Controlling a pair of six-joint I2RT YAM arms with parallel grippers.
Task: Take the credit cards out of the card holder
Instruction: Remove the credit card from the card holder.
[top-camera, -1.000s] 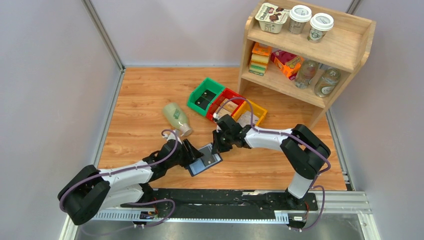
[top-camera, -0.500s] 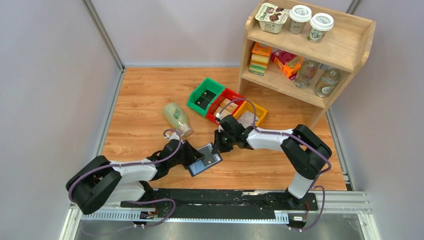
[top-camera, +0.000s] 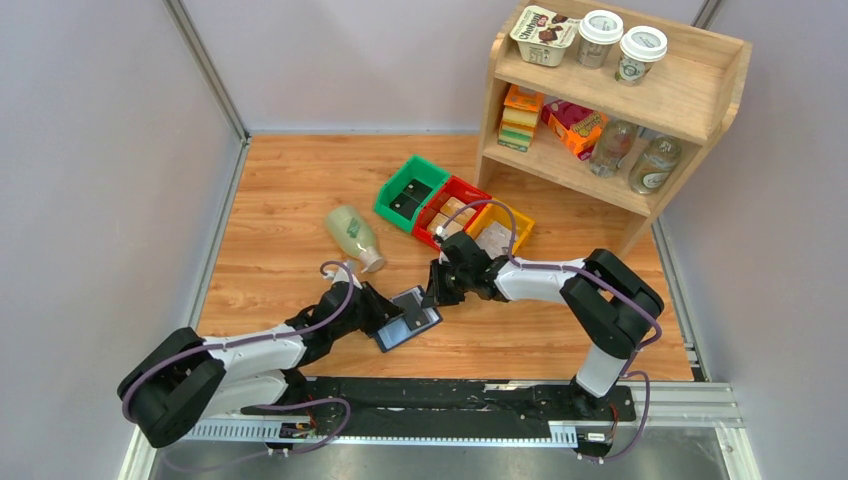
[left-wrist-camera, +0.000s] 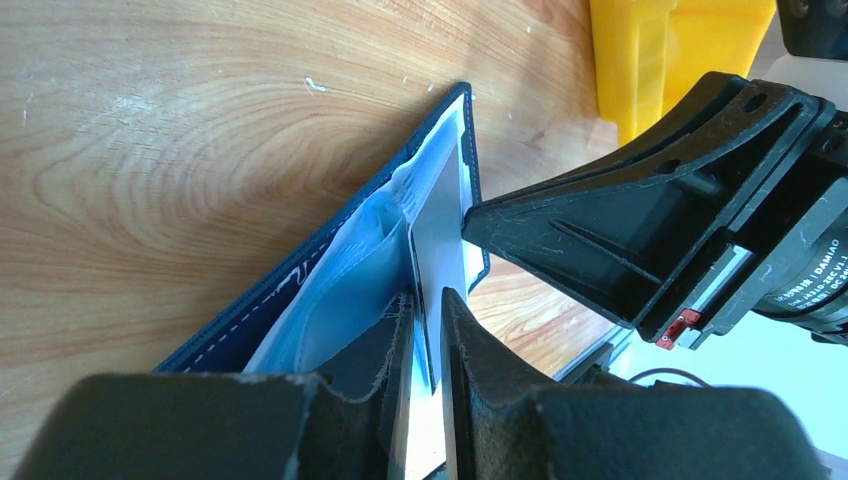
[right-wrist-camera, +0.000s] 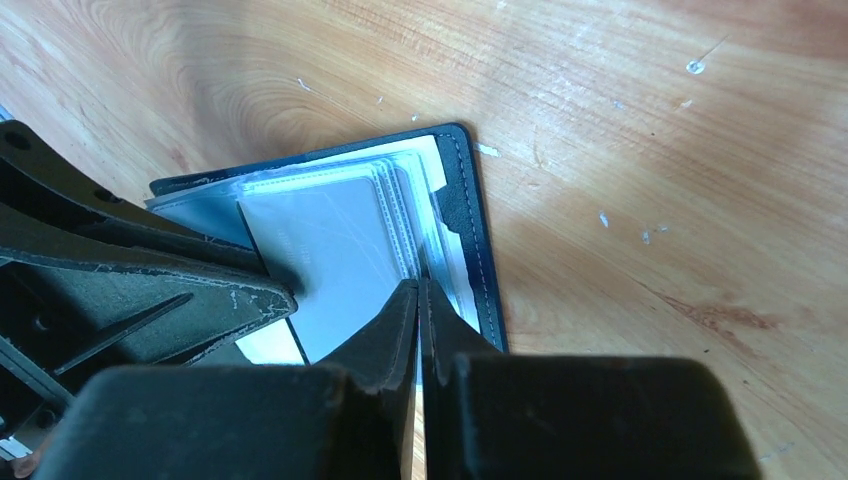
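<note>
The card holder (top-camera: 400, 330) lies open at centre frame, pinned by the clenched right gripper (right-wrist-camera: 419, 288); left gripper (left-wrist-camera: 427, 302) pinches a credit card (left-wrist-camera: 440, 230) edge. Thin grip may slip, or sleeve (left-wrist-camera: 340, 290) drags along

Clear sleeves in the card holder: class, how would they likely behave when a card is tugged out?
Probably floppy: the clear sleeves bulge and crease where the credit card stands between the left gripper's fingers. Likely light, so the card holder might lift or slide unless pinned; the right gripper seems to pin it. Glossy plastic, perhaps slippery.
</note>
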